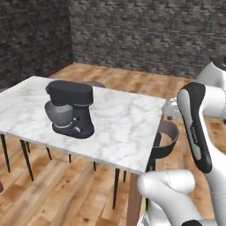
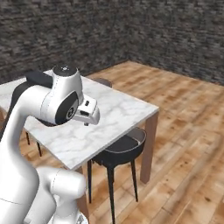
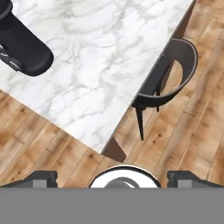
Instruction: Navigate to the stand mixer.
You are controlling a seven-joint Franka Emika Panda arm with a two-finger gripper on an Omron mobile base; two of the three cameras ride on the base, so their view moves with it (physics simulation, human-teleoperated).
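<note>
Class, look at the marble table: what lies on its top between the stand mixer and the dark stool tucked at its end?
Nothing: between the stand mixer and the stool the table is bare marble, as the left base view shows.

Even, soft rendered light, faint shadows, slightly blurry, no glare

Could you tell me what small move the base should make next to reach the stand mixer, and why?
Probably drive a little left along the marble table. In the left base view the stand mixer stands left of centre, while the arm faces the table's right corner by the stool.
</note>
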